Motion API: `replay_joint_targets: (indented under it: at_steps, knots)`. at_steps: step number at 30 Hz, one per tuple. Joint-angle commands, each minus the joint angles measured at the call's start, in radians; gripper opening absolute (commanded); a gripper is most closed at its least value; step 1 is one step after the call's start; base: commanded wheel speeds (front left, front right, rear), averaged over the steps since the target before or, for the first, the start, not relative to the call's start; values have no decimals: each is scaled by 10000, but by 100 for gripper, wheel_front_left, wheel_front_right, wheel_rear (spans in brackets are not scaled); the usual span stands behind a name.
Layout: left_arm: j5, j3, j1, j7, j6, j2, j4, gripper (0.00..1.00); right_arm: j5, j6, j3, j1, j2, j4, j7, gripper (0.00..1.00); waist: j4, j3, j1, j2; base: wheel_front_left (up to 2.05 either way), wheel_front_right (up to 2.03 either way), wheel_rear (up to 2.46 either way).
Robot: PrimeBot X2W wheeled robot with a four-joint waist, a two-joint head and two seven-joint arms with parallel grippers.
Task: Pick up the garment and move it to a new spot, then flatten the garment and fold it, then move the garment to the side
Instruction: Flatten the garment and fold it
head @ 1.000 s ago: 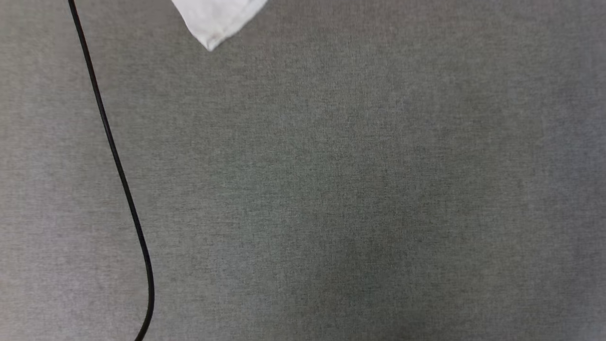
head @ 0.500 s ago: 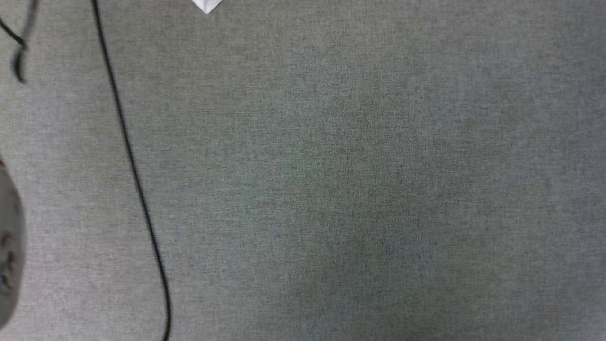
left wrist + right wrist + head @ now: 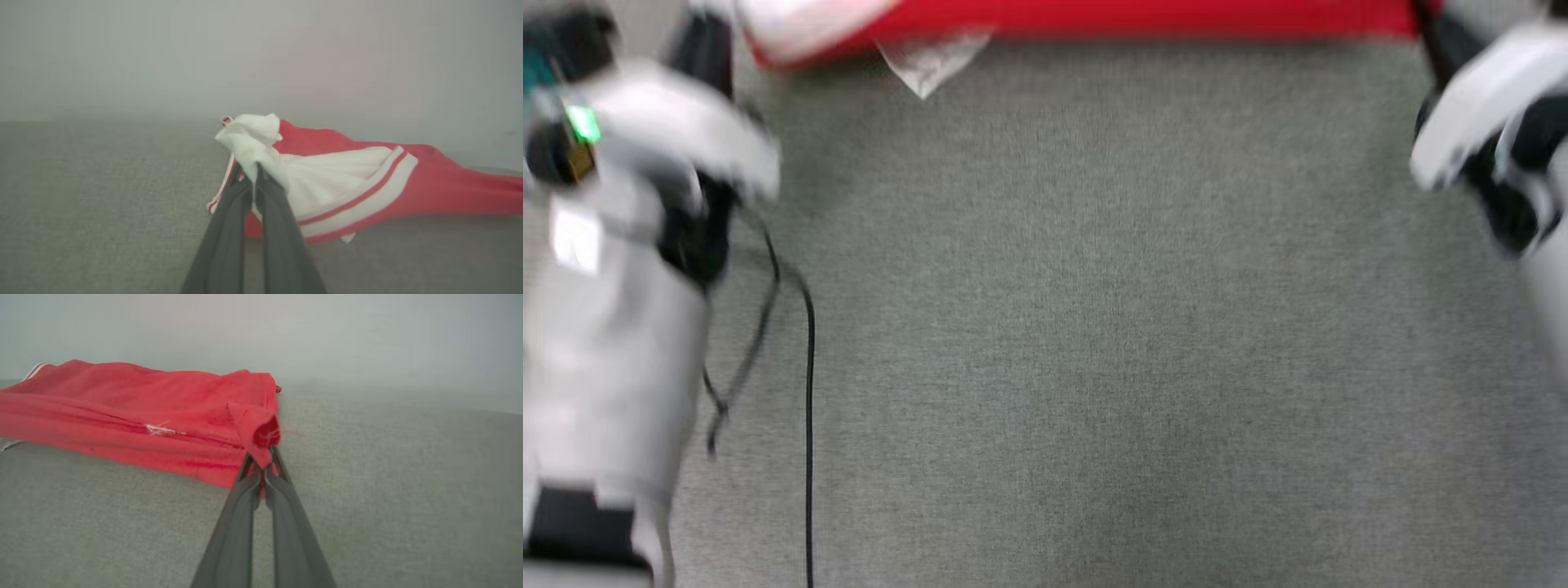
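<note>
The garment (image 3: 1143, 18), red with white sleeves and red-and-white striped trim, lies stretched as a long band across the far edge of the head view, blurred there, with a pale pointed corner of cloth (image 3: 927, 65) jutting below its red edge near the left end. In the left wrist view the garment (image 3: 449, 192) shows a white sleeve with a red stripe, bunched at the near end into a white wad. The left gripper (image 3: 255, 173) has its two dark fingers pressed together on that wad, pinching the cloth between their tips. In the right wrist view the garment (image 3: 135, 412) runs off to the left as folded red layers with a bit of white stitching. The right gripper (image 3: 263, 457) is clamped tight on a puckered red corner at the near end. The pictures do not show whether the cloth's lower edge touches the surface or hangs just above it. Under it spreads the grey fabric-covered worktop (image 3: 1094, 327). In the head view the pale left arm (image 3: 613, 327), with a small green light (image 3: 582, 124), stands at the left edge and the pale right arm (image 3: 1486, 106) at the upper right, both blurred. A thin black cable (image 3: 809, 408) runs down the worktop just beside the left arm.
</note>
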Motion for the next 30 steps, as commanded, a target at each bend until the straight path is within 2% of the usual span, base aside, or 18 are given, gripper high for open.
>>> replay_joint_targets:
  at_steps: [1,4,7,15,18,19,25,30]
  knots:
    - [-93,-4,826,-114,13,145,-225,0,167,-21,88,713,-173,-146,-152,0,18,-797,0,-1,0,0,0]
    - [-91,7,2360,-184,29,141,-730,0,424,-21,236,1945,-373,-478,-288,0,36,-1482,0,-1,0,0,0]
    - [-42,113,3836,-222,237,127,-1363,0,679,-22,184,3123,-522,-850,-366,0,57,-2099,0,-1,0,0,0]
    - [-270,446,7613,-222,1051,147,-3374,0,924,-24,-428,6402,-798,-1960,-159,0,102,-3419,0,-1,0,0,0]
    - [-390,453,8806,53,1394,242,-4326,0,796,-27,-992,7666,-761,-2468,-40,0,195,-3816,0,-1,0,0,0]
    - [-390,453,8806,53,1394,242,-4326,0,796,-27,-992,7666,-761,-2468,-40,0,195,-3816,0,-1,0,0,0]
    - [-747,506,10890,1017,2144,511,-6210,0,95,-33,-2254,10140,-366,-3946,923,0,337,-4476,0,-1,0,0,0]
    - [-977,584,12247,1759,2745,788,-7733,0,-936,-33,-3758,12004,288,-5845,2151,0,362,-4786,0,-1,0,0,0]
